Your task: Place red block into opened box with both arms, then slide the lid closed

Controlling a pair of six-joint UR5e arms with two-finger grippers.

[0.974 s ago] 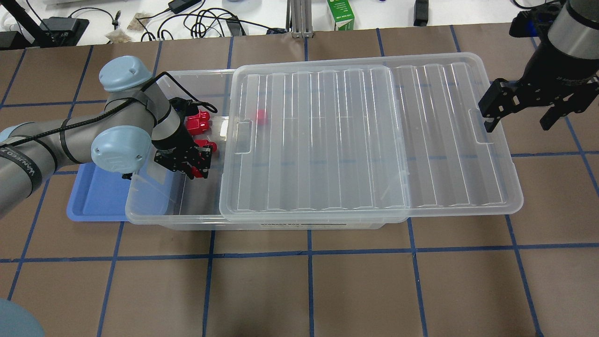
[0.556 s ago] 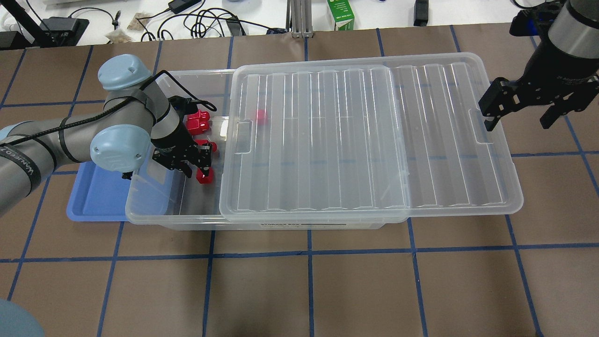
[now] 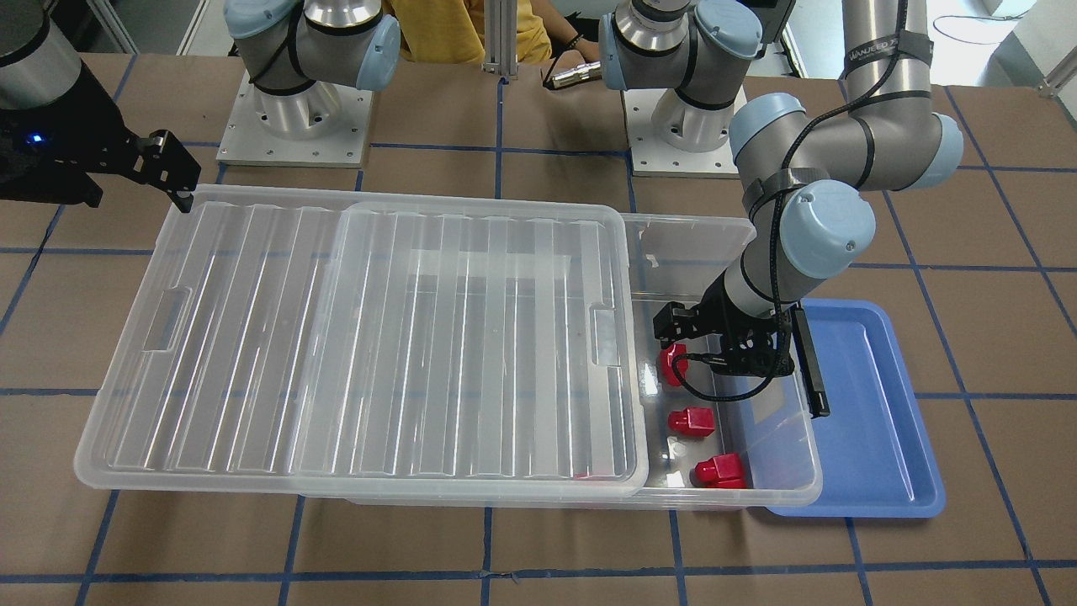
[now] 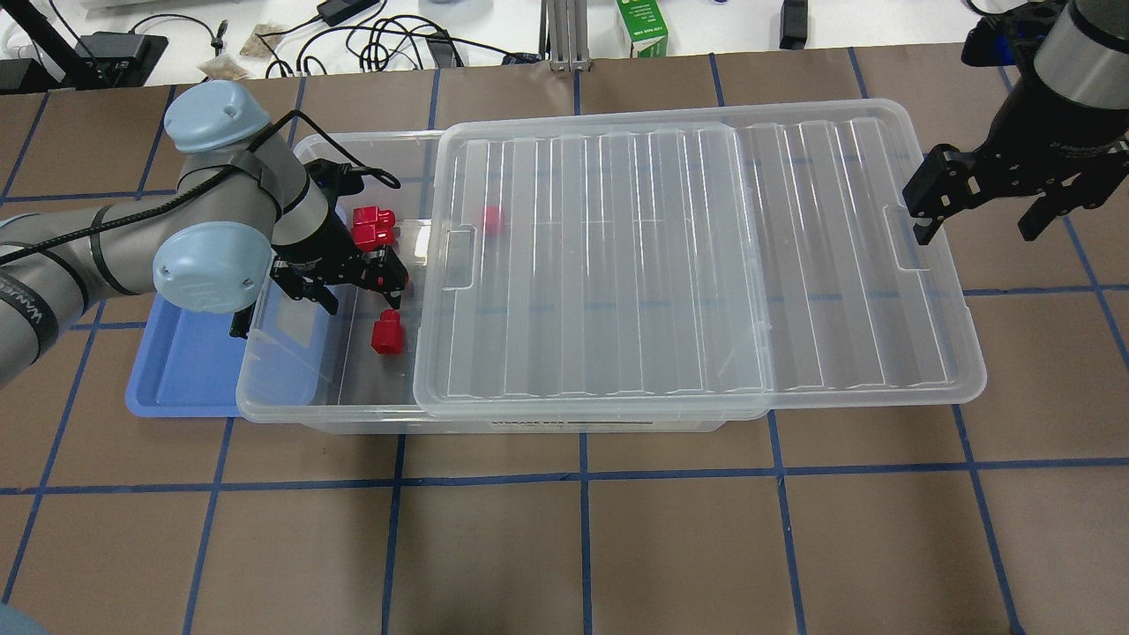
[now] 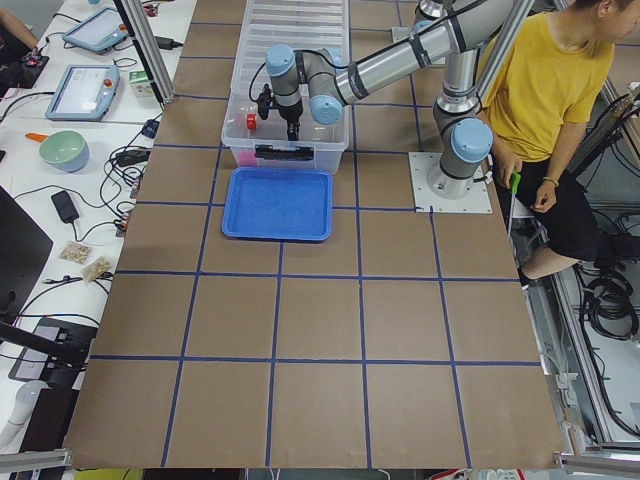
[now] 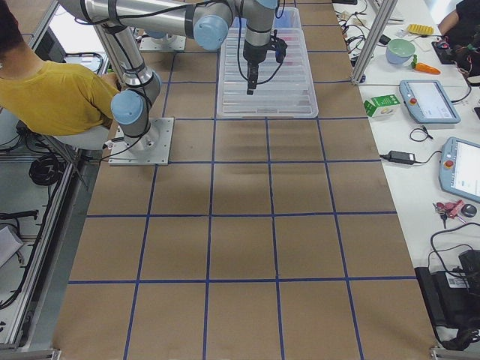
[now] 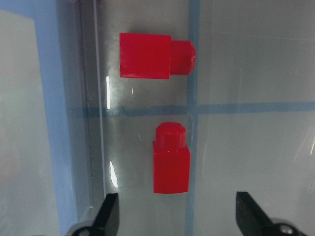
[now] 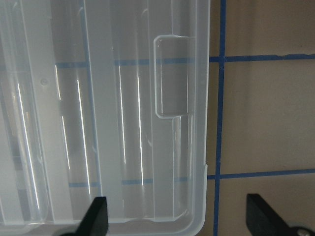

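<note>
We work on a table covered in brown sheet and marked with a blue tape grid. The lid, clear and ribbed, lies on the box but is offset toward the robot's right. It overhangs the box at that end and leaves the box's left end uncovered. A blue tray lies at the box's left end.

The left arm reaches over the tray into the uncovered end of the box. The right arm stands above the lid's far right edge.

The left gripper hangs inside the opening with its fingers spread wide and nothing between them. The right gripper is also spread wide and holds nothing. In the right wrist view it hangs above the lid's corner, next to a notched tab.

The red block lies on the box floor, just beside the left gripper's fingertips and free of them. Two more red blocks lie on the same floor further along the opening.
</note>
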